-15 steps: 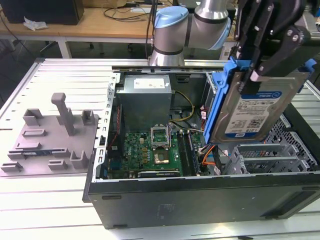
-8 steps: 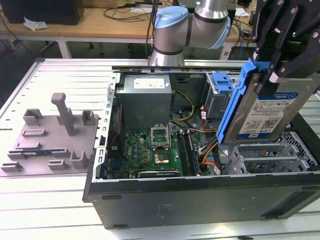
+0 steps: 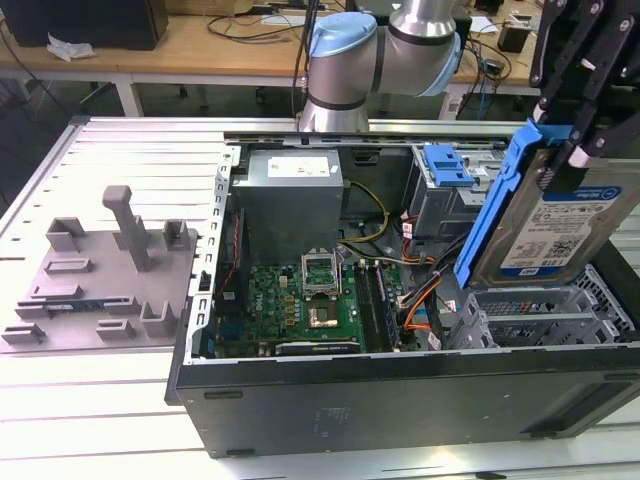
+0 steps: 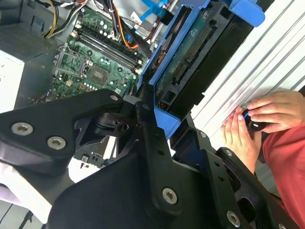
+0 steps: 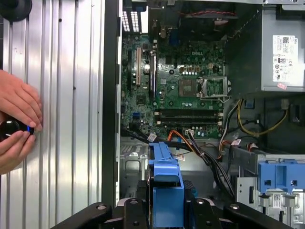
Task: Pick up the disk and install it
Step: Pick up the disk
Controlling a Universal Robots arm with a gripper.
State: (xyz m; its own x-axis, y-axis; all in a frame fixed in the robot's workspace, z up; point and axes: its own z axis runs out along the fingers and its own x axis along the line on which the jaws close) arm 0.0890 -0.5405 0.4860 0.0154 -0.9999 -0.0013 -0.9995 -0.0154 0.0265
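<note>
Where the arm reaches in over the open computer case, the black claw is half open and opening at the disk, its fingers on both sides of the blue frame. In the second wrist view the claw has that frame between its fingers at one end of the disk, and in the first wrist view the claw has the frame's edge standing up between its links.

The disk hangs tilted, label side showing, above the case's grey drive cage. I cannot tell whether its lower edge touches the cage.

Deeper in the case, past the cage, a smaller blue tab sits on the upper bay. The green motherboard lies flat on the case floor, with the grey power supply at the case's back wall beside it and orange and black cables running between board and cage.

Outside the case, beyond its motherboard-end wall, a grey fixture plate rests on the ribbed table. Along another case wall, a person's hands hold a small black device on that table.
</note>
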